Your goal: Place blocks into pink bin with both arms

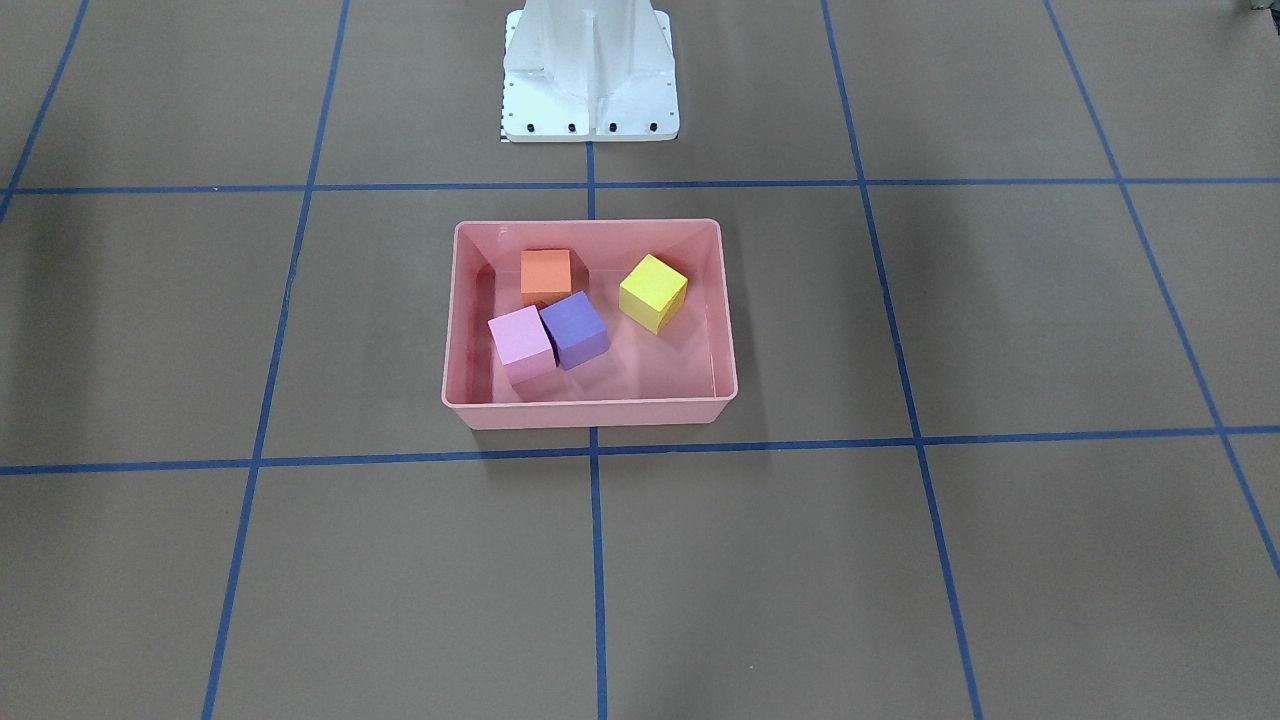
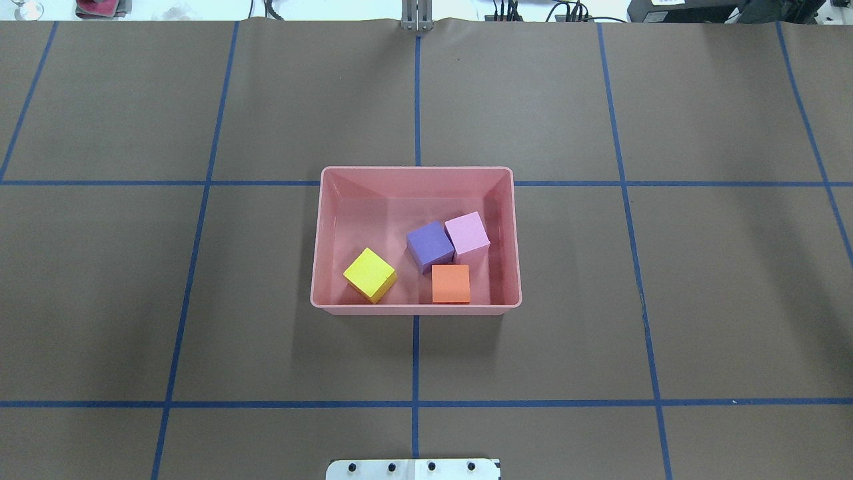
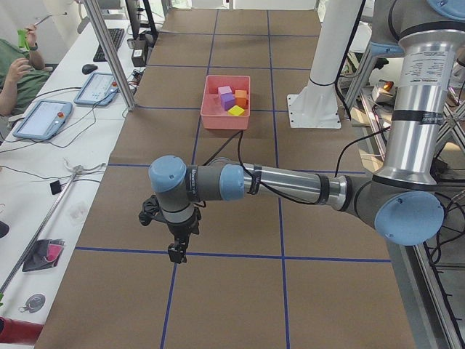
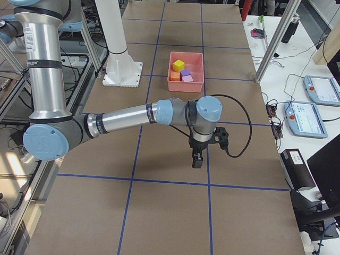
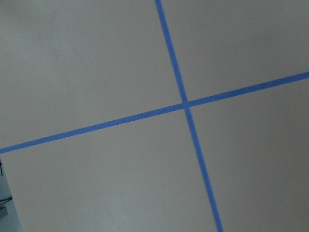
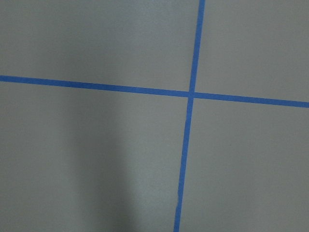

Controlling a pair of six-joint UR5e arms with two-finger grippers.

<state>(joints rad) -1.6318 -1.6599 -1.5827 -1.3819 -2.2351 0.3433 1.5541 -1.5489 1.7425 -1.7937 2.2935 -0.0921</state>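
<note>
The pink bin (image 2: pixel 318 240) stands at the table's middle; it also shows in the front view (image 1: pixel 726 330). Inside it lie the orange block (image 2: pixel 450 283), the yellow block (image 2: pixel 369 274), the light pink block (image 2: pixel 467 233) and the purple block (image 2: pixel 430 245). Purple touches the pink one and sits close to the orange one; yellow lies apart. My left gripper (image 3: pixel 176 251) shows only in the left side view, far from the bin, pointing down over the table. My right gripper (image 4: pixel 197 160) shows only in the right side view, likewise far from the bin. I cannot tell whether either is open or shut.
The white robot base (image 1: pixel 590 90) stands behind the bin. Blue tape lines (image 2: pixel 416 360) cross the brown table. Side benches hold tablets (image 3: pixel 43 120) and cables. An operator (image 3: pixel 18 69) sits at the left bench. Both wrist views show table and tape, the left one also a bit of side bench with a cable.
</note>
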